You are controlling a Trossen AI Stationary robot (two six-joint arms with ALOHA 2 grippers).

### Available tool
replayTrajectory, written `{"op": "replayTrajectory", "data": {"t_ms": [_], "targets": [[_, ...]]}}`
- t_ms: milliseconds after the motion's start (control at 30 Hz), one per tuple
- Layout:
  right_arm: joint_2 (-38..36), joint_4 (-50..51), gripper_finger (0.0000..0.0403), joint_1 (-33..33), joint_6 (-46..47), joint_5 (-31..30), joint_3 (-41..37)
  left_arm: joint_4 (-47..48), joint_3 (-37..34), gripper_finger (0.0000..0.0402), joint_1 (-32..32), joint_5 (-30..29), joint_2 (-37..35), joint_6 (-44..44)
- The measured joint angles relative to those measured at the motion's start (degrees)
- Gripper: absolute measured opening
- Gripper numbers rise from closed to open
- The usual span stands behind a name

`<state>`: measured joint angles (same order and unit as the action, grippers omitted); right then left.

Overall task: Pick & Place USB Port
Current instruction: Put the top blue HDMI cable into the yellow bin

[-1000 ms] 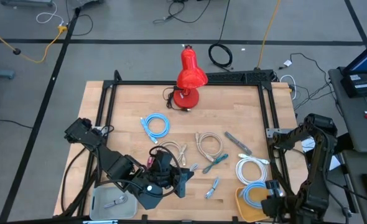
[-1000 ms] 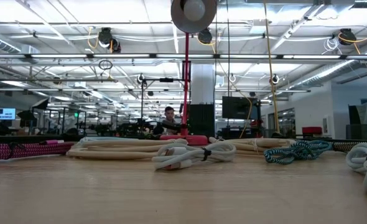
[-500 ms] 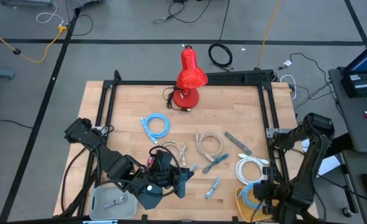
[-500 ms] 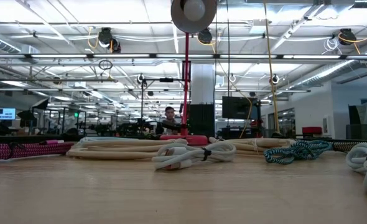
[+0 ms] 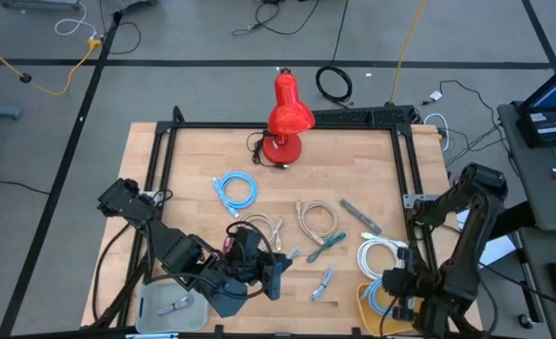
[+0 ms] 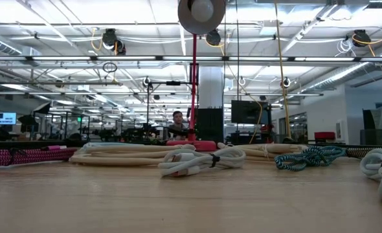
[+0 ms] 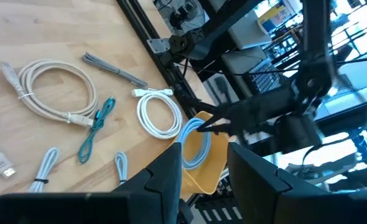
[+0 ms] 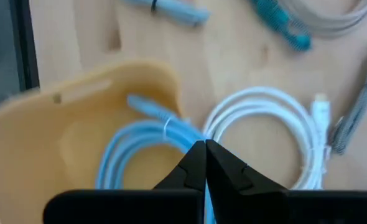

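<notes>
The right claw (image 8: 205,163) hangs over the yellow bin (image 8: 59,130) at the near right corner of the surface (image 5: 193,155), its two fingers pressed tip to tip with nothing visibly between them. Directly beneath it a light blue cable (image 8: 140,146) lies coiled in the bin, one plug end poking up toward the bin's wall. Just beside the bin, on the bare wood, rests a white cable (image 8: 277,140), also coiled.

The left claw (image 7: 205,165) waits high at the near left, fingers parted and empty, next to a grey tray (image 5: 171,306).

These cables look light and floppy (a coil will sag and unwind if lifted by one strand), so the surest hold is judged to be across the bundled loop near its tie, or on the stiff plug body, which gives the fingers something solid.

Much is hard to read: the right claw's own fingers cover the middle of the blue coil, the bin's near rim is cut off, and whether the blue cable touches the fingertips cannot be told. From above, the right arm hides most of the bin.
</notes>
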<state>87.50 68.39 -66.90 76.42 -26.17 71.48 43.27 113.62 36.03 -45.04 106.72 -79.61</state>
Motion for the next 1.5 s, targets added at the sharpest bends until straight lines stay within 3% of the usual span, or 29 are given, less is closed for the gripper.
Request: {"op": "replayTrajectory", "data": {"t_ms": [267, 467, 900, 1233, 1500], "targets": [[-1.6, 13.2, 0.0000, 2.6, 5.1, -2.1, 0.0, 0.9, 0.0, 0.0131, -0.2, 0.0, 0.0, 0.4], [-1.6, 14.2, 0.0000, 6.0, 3.7, -0.8, 0.0, 1.2, 0.0, 0.0131, -0.2, 0.0, 0.0, 0.4], [-1.6, 1.7, 0.0000, 8.4, -0.6, 11.2, -8.1, 1.6, 0.0, 0.0131, 0.1, 0.2, 0.0, 0.4], [-1.6, -10.0, 0.0000, 7.1, 0.2, 16.0, -9.0, 1.5, 0.0, 0.0131, 0.1, 0.5, 0.0, 0.2], [-1.6, -10.2, 0.0000, 4.8, 4.4, 16.0, -9.0, 1.5, 0.0, 0.0131, 0.4, 0.3, 0.0, 0.0]]}}
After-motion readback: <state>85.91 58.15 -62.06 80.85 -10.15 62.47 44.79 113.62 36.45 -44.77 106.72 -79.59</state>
